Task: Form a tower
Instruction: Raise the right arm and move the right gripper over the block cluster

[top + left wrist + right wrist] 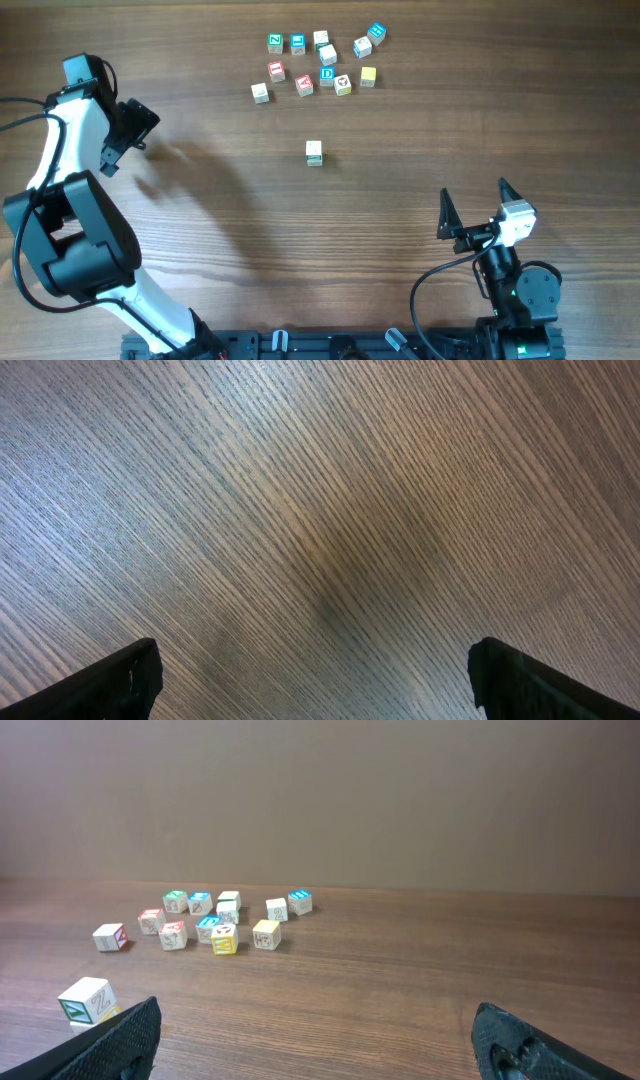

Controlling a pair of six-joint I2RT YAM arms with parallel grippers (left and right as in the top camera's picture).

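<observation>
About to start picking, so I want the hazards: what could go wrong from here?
The alphabet cubes are bunched tightly at the far side, so the wide-open right tool may shove neighbours when taking one. The stack of two cubes sits apart mid-table; a careless placement on it could knock it aside.

R wrist view: right pincer (315,1010) cut by bottom edge, only finger tips show. Nearest cube (88,998): base partly hid by a finger; a stack of 2. L wrist view: left pincer (314,648) cropped likewise. Overhead: cluster cubes (322,60), some letters readable.
</observation>
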